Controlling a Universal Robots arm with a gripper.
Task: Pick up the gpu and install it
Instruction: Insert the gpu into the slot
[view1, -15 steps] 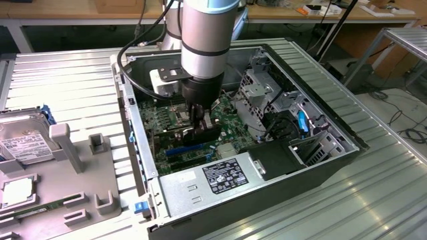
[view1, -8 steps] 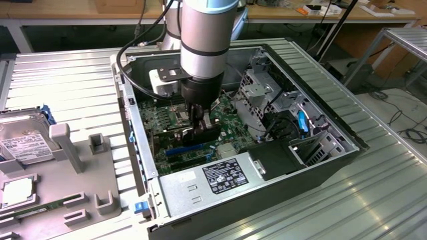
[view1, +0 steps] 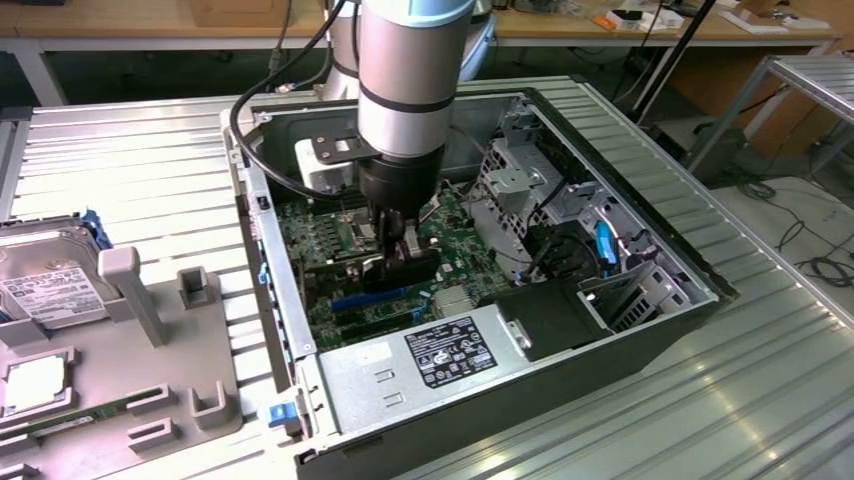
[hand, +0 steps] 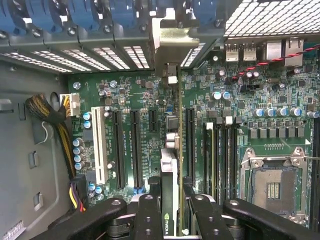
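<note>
Reaching down into the open computer case (view1: 630, 190), the gripper (view1: 398, 250) was clamped on the gpu (view1: 367, 270), holding the dark card on edge, low over the green motherboard (view1: 334, 235). In the wrist view, the gpu (hand: 169, 165) ran between the black fingers (hand: 150, 210). Its silver bracket (hand: 172, 35) pointed toward the case's vented wall. Whether the card was seated could not be told.

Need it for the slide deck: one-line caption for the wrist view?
Wrist view: end effector grips the thin black graphics card with silver bracket edge-on over the green motherboard.
</note>
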